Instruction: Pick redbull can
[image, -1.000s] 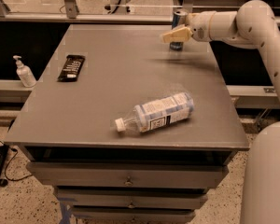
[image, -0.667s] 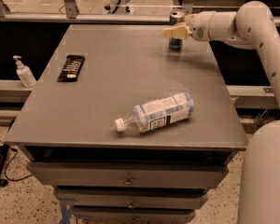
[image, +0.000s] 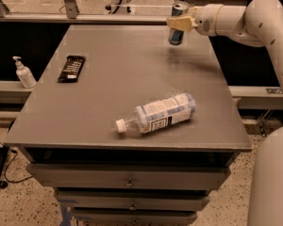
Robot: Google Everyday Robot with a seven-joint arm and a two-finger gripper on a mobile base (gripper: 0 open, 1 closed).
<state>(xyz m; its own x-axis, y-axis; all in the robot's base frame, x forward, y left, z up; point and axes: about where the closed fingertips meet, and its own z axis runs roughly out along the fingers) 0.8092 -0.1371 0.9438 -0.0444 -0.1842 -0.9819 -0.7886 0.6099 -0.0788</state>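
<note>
A: Where is there room?
B: The tabletop (image: 108,107) is open mid-way. A bottle (image: 162,113) lies near the front edge and a dark pack (image: 71,68) near the left edge.
A: And the can?
B: The can (image: 175,37) is upright at the far right corner. The gripper (image: 177,23) reaches in from the right, its fingers (image: 179,24) clamped on the can's upper half.

Dim, warm overhead light. Table (image: 108,88) top has a dull sheen toward its far edge, where the gripper (image: 180,23) clasps the redbull can (image: 177,36) over a faint, smeared shadow. Mid-table, the bottle (image: 162,113) glints slightly. Floor beyond the table is brighter.
</note>
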